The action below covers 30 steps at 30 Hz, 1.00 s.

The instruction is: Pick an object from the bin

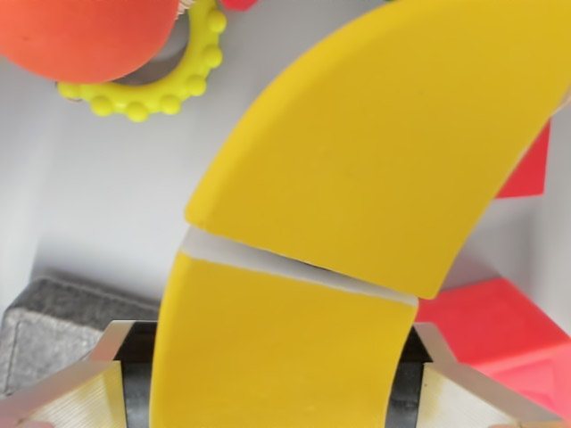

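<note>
Look at the bottom edge of your wrist view: the tool (272, 392) shows only as two pale ribbed fingers, one at the lower left (76, 397) and one at the lower right (473, 397), each backed by a dark pad. Between them sits the lower yellow curved block (277, 348), filling the whole gap, so the tool appears to be pinching it from both sides; the actual contact lines are hidden behind the block's edges, and the fingertips are cut off by the frame.

Just above it you have a second yellow curved block (393, 152), bigger in the picture, arcing up to the top right corner. A thin pale seam and a dark sliver separate the two; you cannot tell whether they touch or whether one lies higher than the other.

Count outward: two yellow blocks, three red pieces, one ball, one ring, one grey block. The red block (500, 330) lies just beside the right finger, partly hidden under the yellow. Another red piece (531, 169) peeks out at the right edge, mostly covered. A grey foam block (67, 325) sits against the left finger. The orange ball (85, 36) is cropped at the top left, overlapping the yellow knobbed ring (183, 80).

Open room is the bare white bin floor (107, 187) on the wrist view's left, between ring and grey block.
</note>
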Motion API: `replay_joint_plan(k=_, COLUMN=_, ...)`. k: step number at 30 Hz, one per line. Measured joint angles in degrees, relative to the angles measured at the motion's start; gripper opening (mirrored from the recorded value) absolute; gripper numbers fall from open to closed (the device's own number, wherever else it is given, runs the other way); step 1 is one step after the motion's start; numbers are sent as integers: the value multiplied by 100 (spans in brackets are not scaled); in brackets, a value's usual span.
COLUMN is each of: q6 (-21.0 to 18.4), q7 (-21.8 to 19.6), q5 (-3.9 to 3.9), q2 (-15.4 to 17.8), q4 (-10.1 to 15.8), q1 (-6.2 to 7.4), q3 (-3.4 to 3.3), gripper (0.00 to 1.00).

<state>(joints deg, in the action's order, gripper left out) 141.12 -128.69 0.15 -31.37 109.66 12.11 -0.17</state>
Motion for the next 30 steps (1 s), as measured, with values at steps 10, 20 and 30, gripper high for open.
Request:
replay_joint_plan(k=10, q6=-430, q7=0, q5=0, q2=436, q4=5, q1=0, q3=0, gripper=0)
replay_joint_plan(k=20, q6=-921, q7=0, q5=0, q2=856, q4=-65, q1=0, q3=-1, gripper=0)
replay_joint_plan(k=30, q6=-1378, q7=0, q5=0, q2=1159, q4=-216, q1=0, q3=-1, gripper=0)
